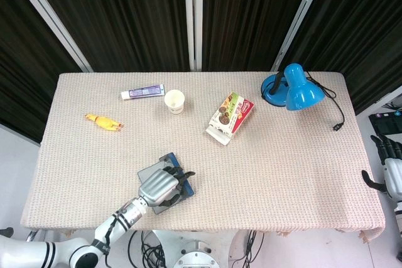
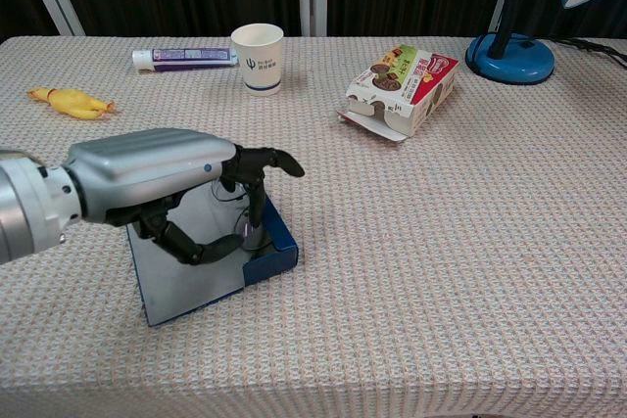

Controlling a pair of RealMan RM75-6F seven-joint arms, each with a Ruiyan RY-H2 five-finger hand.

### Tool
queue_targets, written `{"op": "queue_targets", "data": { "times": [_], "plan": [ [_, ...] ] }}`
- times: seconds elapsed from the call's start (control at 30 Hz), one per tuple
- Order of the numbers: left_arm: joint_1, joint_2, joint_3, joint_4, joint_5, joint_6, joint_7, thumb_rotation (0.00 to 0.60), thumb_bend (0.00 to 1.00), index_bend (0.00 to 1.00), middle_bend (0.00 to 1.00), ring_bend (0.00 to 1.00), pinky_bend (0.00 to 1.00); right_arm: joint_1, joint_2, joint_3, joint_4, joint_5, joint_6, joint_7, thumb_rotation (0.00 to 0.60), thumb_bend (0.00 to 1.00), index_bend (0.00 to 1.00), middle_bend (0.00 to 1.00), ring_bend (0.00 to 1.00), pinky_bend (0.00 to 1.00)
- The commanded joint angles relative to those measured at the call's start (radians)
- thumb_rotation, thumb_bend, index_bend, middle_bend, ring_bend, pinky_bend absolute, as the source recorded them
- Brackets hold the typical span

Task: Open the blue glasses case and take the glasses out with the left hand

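Robot lab: black curtains (image 1: 125,10), cloth-covered table (image 1: 282,174).

Toothpaste tube (image 1: 143,93), paper cup (image 1: 174,101), snack box (image 1: 230,117), blue lamp (image 1: 293,87), yellow toy (image 1: 103,121).

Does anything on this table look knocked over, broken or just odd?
The snack box lies on its side with an end flap hanging open. The blue glasses case sits open and askew near the front edge, under the left hand. Nothing looks spilled or broken.

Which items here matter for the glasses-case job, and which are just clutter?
Job: blue glasses case, lying open; glasses inside it; left hand over the case.

Clutter: paper cup, toothpaste tube, yellow toy, snack box, blue lamp.
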Motion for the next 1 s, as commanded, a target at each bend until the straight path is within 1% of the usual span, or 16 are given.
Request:
{"op": "queue_targets", "data": {
  "times": [0.03,0.2,0.3,0.43,0.53,0.73,1.0],
  "plan": [
    [-0.015,-0.02,-0.029,0.027,-0.012,0.023,0.021,0.6,0.45,0.11,0.37,0.15,0.28,0.0,0.002,0.001,0.0,0.0,0.001,0.002,0.6,0.3,0.0,0.0,0.0,0.0],
    [-0.029,-0.032,-0.072,0.057,-0.017,0.062,0.026,0.6,0.45,0.11,0.37,0.15,0.28,-0.002,0.005,0.002,0.002,0.004,0.004,0.004,0.6,0.3,0.0,0.0,0.0,0.0],
    [-0.055,-0.03,-0.096,0.081,-0.058,0.021,-0.004,0.6,0.46,0.11,0.36,0.15,0.28,-0.003,0.004,0.0,0.0,0.003,0.004,0.003,0.6,0.3,0.0,0.0,0.0,0.0],
    [-0.092,-0.023,-0.112,0.113,-0.15,-0.054,-0.018,0.6,0.48,0.11,0.35,0.15,0.27,-0.003,0.006,0.001,-0.007,0.002,0.007,-0.002,0.6,0.3,0.0,0.0,0.0,0.0],
    [-0.113,-0.014,-0.113,0.121,-0.215,-0.093,-0.019,0.6,0.49,0.11,0.36,0.15,0.26,-0.003,0.009,0.004,-0.012,0.005,0.009,-0.006,0.6,0.3,0.0,0.0,0.0,0.0],
    [-0.139,0.01,-0.105,0.115,-0.295,-0.112,-0.009,0.6,0.5,0.11,0.38,0.15,0.25,0.002,0.006,0.005,-0.014,0.013,-0.002,-0.015,0.6,0.3,0.0,0.0,0.0,0.0],
    [-0.161,0.084,-0.067,0.052,-0.455,-0.068,0.074,0.6,0.5,0.13,0.42,0.17,0.25,0.003,0.002,0.004,-0.016,0.013,-0.001,-0.023,0.6,0.3,0.0,0.0,0.0,0.0]
  ]
}}
